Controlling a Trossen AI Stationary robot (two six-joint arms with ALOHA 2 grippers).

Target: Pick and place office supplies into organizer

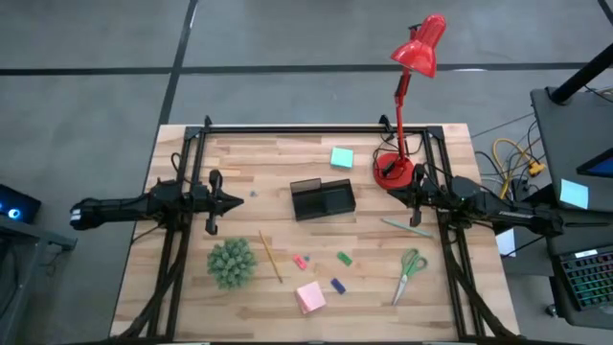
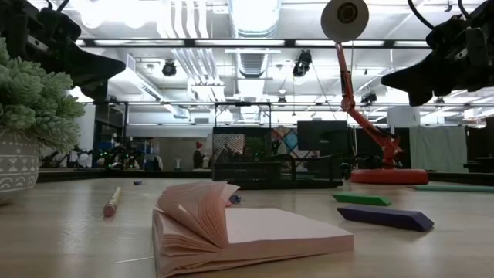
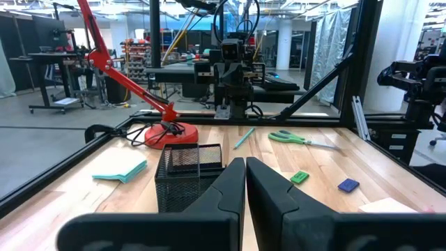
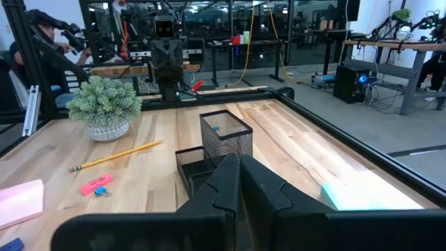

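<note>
The black mesh organizer (image 1: 323,198) stands at the table's middle, between both grippers. A teal sticky pad (image 1: 341,158) lies behind it. In front lie a yellow pencil (image 1: 270,256), pink (image 1: 300,261), green (image 1: 344,258) and blue (image 1: 337,285) erasers and a pink sticky pad (image 1: 310,297). Green-handled scissors (image 1: 410,273) and a teal pen (image 1: 406,227) lie at the right. My left gripper (image 3: 245,183) is shut and level above the table's left side, pointing at the organizer. My right gripper (image 4: 240,178) is shut and level at the right, also facing it.
A spiky green plant in a pot (image 1: 232,262) stands at the near left. A red desk lamp has its round base (image 1: 394,171) at the far right, close to my right gripper. A black frame (image 1: 316,127) runs around the table's edges.
</note>
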